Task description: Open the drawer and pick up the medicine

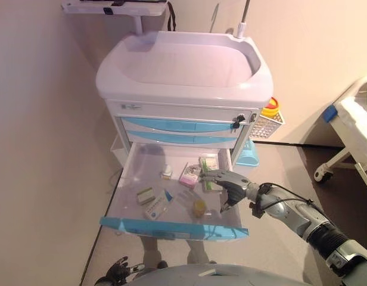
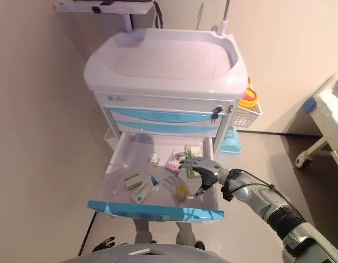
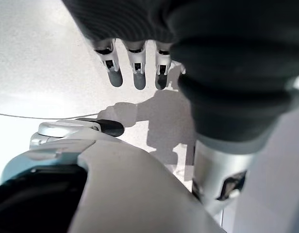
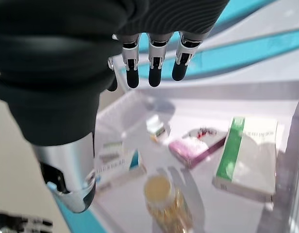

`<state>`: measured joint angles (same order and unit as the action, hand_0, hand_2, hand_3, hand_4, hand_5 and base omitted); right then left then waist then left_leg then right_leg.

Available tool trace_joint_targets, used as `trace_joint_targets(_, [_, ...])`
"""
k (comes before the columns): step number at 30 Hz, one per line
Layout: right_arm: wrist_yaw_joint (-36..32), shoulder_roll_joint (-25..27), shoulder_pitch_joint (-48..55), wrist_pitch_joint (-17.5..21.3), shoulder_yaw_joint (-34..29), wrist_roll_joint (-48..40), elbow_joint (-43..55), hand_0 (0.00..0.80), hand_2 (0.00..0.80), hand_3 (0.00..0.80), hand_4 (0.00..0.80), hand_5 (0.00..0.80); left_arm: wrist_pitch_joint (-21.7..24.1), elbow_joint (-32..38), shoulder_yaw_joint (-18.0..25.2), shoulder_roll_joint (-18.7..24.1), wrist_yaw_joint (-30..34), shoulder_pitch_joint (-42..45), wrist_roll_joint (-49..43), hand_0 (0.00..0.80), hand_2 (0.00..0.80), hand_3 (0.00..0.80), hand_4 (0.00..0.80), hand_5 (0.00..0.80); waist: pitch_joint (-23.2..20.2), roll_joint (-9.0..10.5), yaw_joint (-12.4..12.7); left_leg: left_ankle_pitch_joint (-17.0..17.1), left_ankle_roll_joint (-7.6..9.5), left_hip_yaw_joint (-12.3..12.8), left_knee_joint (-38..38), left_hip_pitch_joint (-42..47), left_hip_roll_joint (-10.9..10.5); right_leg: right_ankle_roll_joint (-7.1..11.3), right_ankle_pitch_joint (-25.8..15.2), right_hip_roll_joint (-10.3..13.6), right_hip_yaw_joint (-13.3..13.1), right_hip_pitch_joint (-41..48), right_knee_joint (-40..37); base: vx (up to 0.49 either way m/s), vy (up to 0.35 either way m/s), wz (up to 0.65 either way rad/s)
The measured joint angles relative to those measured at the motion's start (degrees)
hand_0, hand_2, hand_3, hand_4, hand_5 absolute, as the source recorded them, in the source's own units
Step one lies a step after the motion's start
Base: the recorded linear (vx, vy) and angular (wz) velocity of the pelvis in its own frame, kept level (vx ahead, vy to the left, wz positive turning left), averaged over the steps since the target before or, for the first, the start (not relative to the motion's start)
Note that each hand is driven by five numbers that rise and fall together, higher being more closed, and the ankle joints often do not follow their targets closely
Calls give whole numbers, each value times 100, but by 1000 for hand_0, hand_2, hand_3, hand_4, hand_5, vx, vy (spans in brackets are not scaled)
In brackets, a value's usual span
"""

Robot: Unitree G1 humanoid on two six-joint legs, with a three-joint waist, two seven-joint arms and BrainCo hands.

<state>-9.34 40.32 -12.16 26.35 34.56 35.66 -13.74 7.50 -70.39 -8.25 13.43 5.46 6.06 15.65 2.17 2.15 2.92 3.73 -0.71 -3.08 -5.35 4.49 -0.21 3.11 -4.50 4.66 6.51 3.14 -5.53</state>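
Our right hand [image 1: 229,181] hovers with fingers [image 4: 155,65] relaxed and empty; the amber medicine bottle [image 1: 199,208] stands at five o'clock in the drawer [image 1: 171,229].

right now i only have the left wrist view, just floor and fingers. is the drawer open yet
Observer: Yes, the lowest drawer of the cart is pulled out, with medicine inside.
Operator: wheres the right hand
Observer: The right hand hovers over the drawer's right side, fingers straight, holding nothing.
Operator: whats nearest it
Observer: A green and white box lies below its fingers; a small yellow bottle sits nearer the drawer front.
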Motion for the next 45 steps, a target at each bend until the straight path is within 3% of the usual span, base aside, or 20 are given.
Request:
trace_joint_targets(15, [177, -439, -232, -67, 508, 839, -962, 0, 0, 0, 0, 0, -98, 141, -109, 50, 3, -68, -207, 0, 0, 0, 0, 0, 4, 15, 199, 37, -24, -183, 0, -71, 3, -5, 18, -2, 187, 18, -1, 12, -7, 6])
trace_joint_targets(21, [600, -997, -236, -454, 541, 1044, -1770, 0, 0, 0, 0, 0, -99, 151, -128, 51, 4, -109, -213, 0, 0, 0, 0, 0, 10, 6, 315, 48, -31, -222, 2, -92, 7, -15, 28, -6, 237, 18, -1, 1, -3, 3])
trace_joint_targets(33, [966, -1622, -492, -1142, 645, 1384, -2615, 0, 0, 0, 0, 0, -90, 168, -332, 41, -2, -200, -229, 0, 0, 0, 0, 0, 101, -134, 396, 94, -60, -389, 10, -121, 7, -26, 46, -9, 374, 39, -1, 8, -2, 6])
trace_joint_targets(45, [1432, -1707, -492, -1494, 647, 1787, -2906, 0, 0, 0, 0, 0, -91, 166, -351, 29, -2, -237, -230, 0, 0, 0, 0, 0, 120, -163, 484, 107, -75, -449, 8, -148, 7, -38, 60, -8, 480, 58, -1, 3, 3, 3])
